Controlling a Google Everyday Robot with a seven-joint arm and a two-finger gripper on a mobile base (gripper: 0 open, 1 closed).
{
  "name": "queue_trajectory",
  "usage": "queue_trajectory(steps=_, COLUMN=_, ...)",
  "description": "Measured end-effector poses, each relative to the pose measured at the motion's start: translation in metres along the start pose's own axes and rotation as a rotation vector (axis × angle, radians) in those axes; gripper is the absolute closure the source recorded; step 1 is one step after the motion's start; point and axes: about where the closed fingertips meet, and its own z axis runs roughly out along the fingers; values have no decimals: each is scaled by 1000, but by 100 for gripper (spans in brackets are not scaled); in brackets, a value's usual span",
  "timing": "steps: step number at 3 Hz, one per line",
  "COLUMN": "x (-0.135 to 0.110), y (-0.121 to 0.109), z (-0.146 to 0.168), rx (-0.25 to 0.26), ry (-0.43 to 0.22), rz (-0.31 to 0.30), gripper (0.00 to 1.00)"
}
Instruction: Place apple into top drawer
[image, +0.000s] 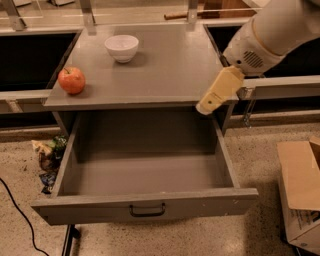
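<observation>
The red-orange apple (71, 80) sits on the grey cabinet top (165, 70), near its front left corner. The top drawer (145, 175) is pulled fully out below it and its grey box holds nothing; the dark bar handle (147, 210) is at the centre of the front panel. My gripper (207, 104), cream-coloured on a white arm, hangs at the front right edge of the cabinet top, above the drawer's back right corner. It is far to the right of the apple and holds nothing I can see.
A white bowl (122, 47) stands on the cabinet top behind the apple. A cardboard box (300, 190) lies on the floor to the right. Crumpled wrappers (47, 155) and a black cable (20, 215) lie on the floor at the left.
</observation>
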Motion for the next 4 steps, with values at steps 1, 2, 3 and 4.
queue_trajectory(steps=1, x=-49, y=-13, z=44, rx=-40, ry=-92, rz=-37, gripper=0)
queue_trajectory(steps=2, x=-94, y=-14, z=81, rx=-73, ry=-191, rz=-25, gripper=0)
queue_trajectory(steps=3, x=-137, y=-6, z=114, rx=-125, ry=-281, rz=-21, gripper=0)
queue_trajectory(steps=4, x=-139, y=-7, z=118, rx=-126, ry=-287, rz=-16, gripper=0)
